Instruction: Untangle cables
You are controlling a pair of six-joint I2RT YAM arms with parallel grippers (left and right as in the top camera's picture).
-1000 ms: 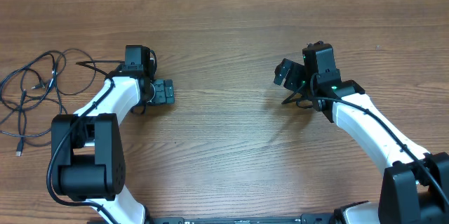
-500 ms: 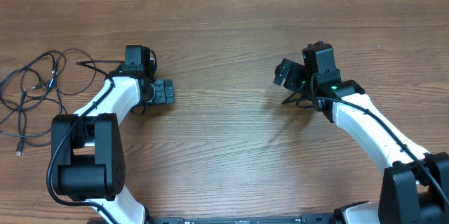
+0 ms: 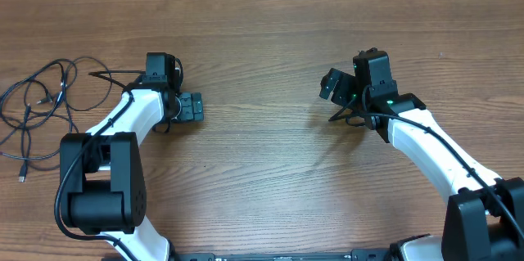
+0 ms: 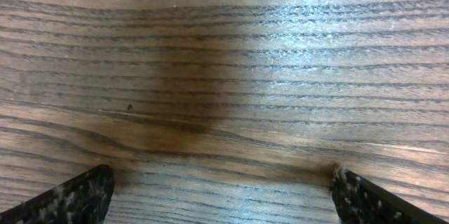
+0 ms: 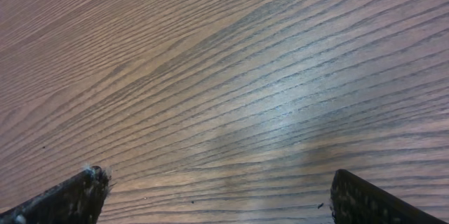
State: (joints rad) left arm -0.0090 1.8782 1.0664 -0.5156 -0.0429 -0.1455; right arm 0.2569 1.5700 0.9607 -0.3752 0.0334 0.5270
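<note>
Plainly, the cables (image 3: 37, 105) lie in a loose tangle at the far left edge of the wooden desk (image 3: 262, 32), several thin black cords looped over one another. One strand trails down toward the near-left side and ends in what looks like a small pale plug (image 3: 22, 177), though it is too small to be sure. Another strand runs right from the tangle toward the wrist of the left arm (image 3: 135, 114); from overhead I cannot tell whether it touches the arm.

The left tool (image 3: 190, 107) sits to the right of that wrist, pointing toward the middle of the desk, well apart from the tangle. In its own wrist view its two dark woven fingers (image 4: 77, 197) stand spread to the bottom corners, with only bare wood grain and a soft shadow between them, so it is wide open and holds nothing.

The right tool (image 3: 334, 85) is on the other side of the desk, at the end of the right arm (image 3: 434, 150), facing left toward the middle. Its fingers (image 5: 368, 201) are likewise spread to the lower corners of its wrist view over bare wood: open and empty. Both tools are separated by a broad stretch of desk.
</note>
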